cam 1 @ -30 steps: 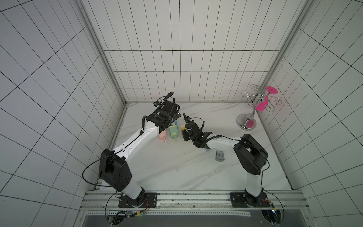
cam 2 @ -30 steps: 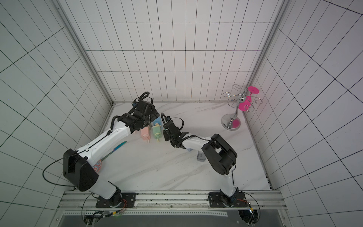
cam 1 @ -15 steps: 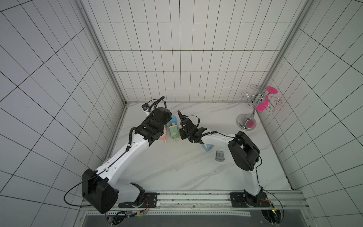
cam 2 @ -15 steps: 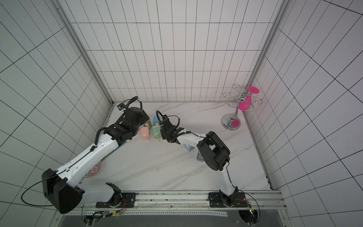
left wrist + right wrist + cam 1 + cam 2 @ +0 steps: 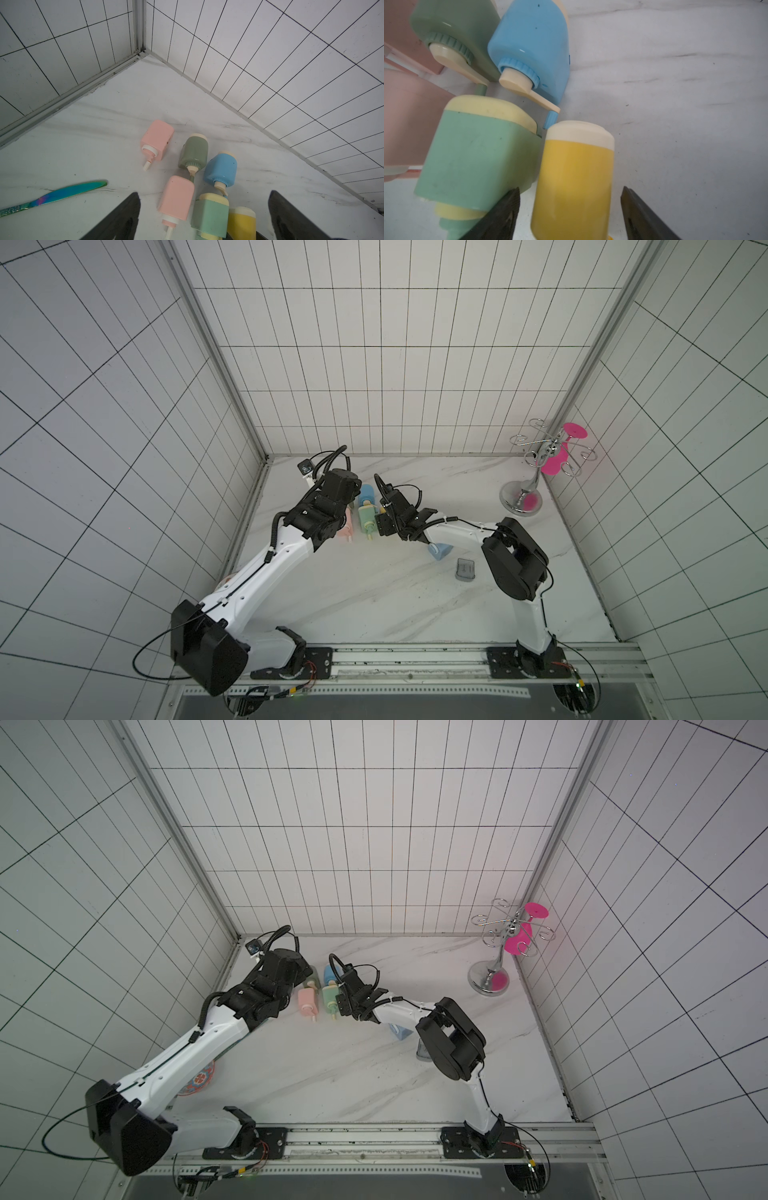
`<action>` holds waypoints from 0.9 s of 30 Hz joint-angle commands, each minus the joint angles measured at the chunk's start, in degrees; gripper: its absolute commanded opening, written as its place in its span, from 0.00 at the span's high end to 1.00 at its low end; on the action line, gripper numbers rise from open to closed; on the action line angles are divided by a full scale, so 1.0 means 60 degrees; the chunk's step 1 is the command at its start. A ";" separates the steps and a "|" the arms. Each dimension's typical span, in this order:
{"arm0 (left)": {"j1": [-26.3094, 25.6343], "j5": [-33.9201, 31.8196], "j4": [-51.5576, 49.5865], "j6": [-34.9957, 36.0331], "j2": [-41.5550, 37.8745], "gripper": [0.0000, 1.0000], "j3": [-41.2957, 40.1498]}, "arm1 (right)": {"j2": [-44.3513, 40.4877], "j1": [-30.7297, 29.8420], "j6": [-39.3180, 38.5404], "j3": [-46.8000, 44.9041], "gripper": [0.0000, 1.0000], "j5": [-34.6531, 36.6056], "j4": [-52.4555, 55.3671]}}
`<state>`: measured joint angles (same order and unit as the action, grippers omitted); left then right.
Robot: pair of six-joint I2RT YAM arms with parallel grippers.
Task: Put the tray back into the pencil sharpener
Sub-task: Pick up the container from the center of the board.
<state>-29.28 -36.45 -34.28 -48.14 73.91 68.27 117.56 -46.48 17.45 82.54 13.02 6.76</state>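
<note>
Marble tabletop (image 5: 374, 605) inside white tiled walls: the left arm (image 5: 266, 572) stretches toward the far corner with its wrist pitched down. The left gripper (image 5: 203, 192) is spread wide and empty over a cluster of 6 sharpeners (image 5: 176, 195). The right arm (image 5: 457, 533) folds at the elbow, forearm low. The right gripper (image 5: 570, 187) stands released, its 2 fingers straddling the yellow pencil sharpener (image 5: 575, 176), with a gap showing on 1 side. That sharpener's long axis runs straight out from the gripper, cream end pointing away. Well behind the gripper, partly under the forearm, lies a pale blue tray (image 5: 441, 551), with a grey tray (image 5: 465, 569) just beside it.
</note>
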 commanded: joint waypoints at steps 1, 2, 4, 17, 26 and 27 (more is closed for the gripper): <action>0.0046 -0.0205 0.0508 0.0545 -0.0406 0.03 -0.0231 | -0.0503 0.0070 -0.0167 0.0474 0.16 -0.0095 0.0278; 0.0046 -0.0108 0.0778 0.0834 -0.0489 0.03 -0.0343 | -0.0715 0.0071 -0.0204 0.0414 0.13 -0.0117 0.0290; 0.0046 0.0471 0.1771 0.1941 -0.0866 0.03 -0.0806 | -0.1376 0.0093 -0.0311 0.0150 0.11 -0.0146 0.0306; -0.0057 0.6490 0.6213 0.5894 -0.2463 0.02 -0.3649 | -0.7537 0.1344 0.0435 -0.4709 0.19 -0.0207 0.2089; -0.3298 0.7201 0.5898 0.9473 -0.0632 0.02 -0.3395 | -1.0444 0.2834 0.0807 -0.6200 0.19 -0.0627 0.3922; -0.3491 0.7082 0.5655 0.9550 -0.0280 0.02 -0.3151 | -1.0754 0.2978 0.0932 -0.6355 0.19 -0.0555 0.4038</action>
<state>-47.94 4.99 1.58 1.06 68.31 45.98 56.64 -30.65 20.62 47.48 9.91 25.98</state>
